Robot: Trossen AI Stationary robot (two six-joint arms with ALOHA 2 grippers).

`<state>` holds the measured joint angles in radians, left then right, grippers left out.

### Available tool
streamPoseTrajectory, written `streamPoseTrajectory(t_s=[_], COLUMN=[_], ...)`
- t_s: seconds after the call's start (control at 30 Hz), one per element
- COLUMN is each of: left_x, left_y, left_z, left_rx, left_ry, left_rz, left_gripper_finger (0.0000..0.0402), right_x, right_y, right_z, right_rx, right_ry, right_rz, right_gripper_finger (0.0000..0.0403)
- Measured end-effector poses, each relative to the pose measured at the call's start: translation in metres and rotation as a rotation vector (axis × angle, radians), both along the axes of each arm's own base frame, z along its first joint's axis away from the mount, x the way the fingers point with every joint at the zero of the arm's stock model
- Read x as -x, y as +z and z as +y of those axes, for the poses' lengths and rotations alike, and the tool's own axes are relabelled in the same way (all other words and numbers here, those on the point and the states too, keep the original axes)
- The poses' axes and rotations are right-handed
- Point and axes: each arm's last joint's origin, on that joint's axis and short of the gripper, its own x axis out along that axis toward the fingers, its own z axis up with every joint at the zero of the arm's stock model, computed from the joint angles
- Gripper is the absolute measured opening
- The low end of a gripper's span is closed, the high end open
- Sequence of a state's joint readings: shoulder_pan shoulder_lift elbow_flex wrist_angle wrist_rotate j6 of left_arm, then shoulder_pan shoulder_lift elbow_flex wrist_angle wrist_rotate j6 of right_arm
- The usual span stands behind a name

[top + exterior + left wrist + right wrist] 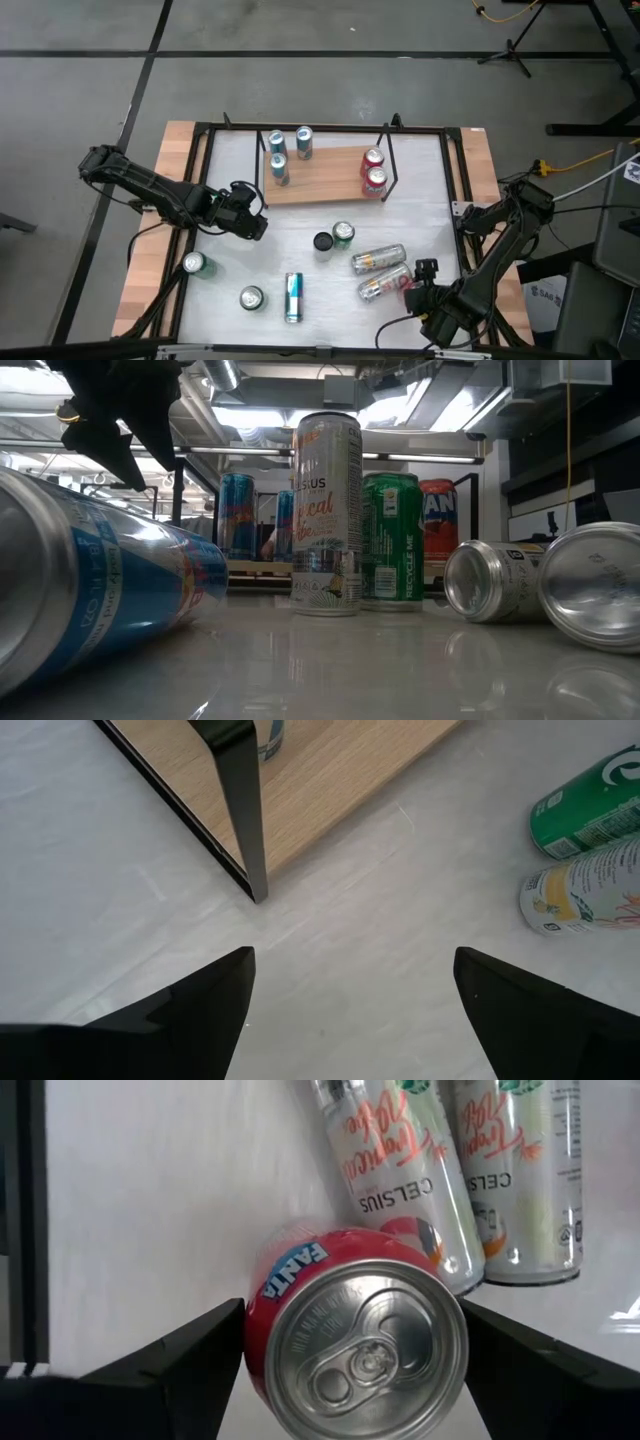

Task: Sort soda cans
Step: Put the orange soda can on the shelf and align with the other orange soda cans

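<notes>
On the white table (pixel 230 270) a low wooden shelf (pixel 320 175) with a black metal frame serves as the landmark. Three blue-and-silver cans (pixel 279 156) stand upright at the shelf's left end, and two red cans (pixel 374 172) stand upright at its right end.

Just off the shelf's left front corner hovers the left gripper (pixel 250 215), its jaws spread apart with nothing between them; its wrist view shows the shelf's black leg (pixel 243 800) and bare table between the dark fingers (pixel 200 1010).

In front of the shelf, near its middle, stand a black-topped can (pixel 322 242) and a green can (pixel 343 234), close together. Farther forward and toward the right lie two silver Celsius cans (pixel 380 272) on their sides, one just beside the other. Forward of the shelf's left half, a blue can (pixel 293 297) lies on its side, with an upright can (pixel 251 297) near it and another upright green can (pixel 194 264) farther left.

Well forward of the shelf's right end, the right gripper (pixel 418 290) hovers above the table, jaws apart on either side of a red Fanta can (pixel 350 1330) standing upright, top toward the camera. Whether the fingers touch the can cannot be told. The Fanta can stands beside the nearer Celsius can.
</notes>
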<state>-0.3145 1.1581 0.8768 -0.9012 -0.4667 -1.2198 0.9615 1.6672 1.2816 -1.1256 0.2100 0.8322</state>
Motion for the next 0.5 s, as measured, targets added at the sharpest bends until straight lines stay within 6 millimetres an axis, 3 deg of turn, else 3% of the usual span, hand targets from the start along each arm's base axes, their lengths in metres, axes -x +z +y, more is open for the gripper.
streamPoseTrajectory(t_s=[0.5], left_x=[0.000], left_y=[0.000], left_z=[0.000], left_rx=[0.000], left_ry=[0.000], left_rz=[0.001], left_gripper_finger=[0.0335], right_x=[-0.014], right_y=[0.000], right_z=[-0.007], right_rx=[-0.054], right_ry=[-0.016], right_rz=[0.027], right_gripper_finger=[0.0330])
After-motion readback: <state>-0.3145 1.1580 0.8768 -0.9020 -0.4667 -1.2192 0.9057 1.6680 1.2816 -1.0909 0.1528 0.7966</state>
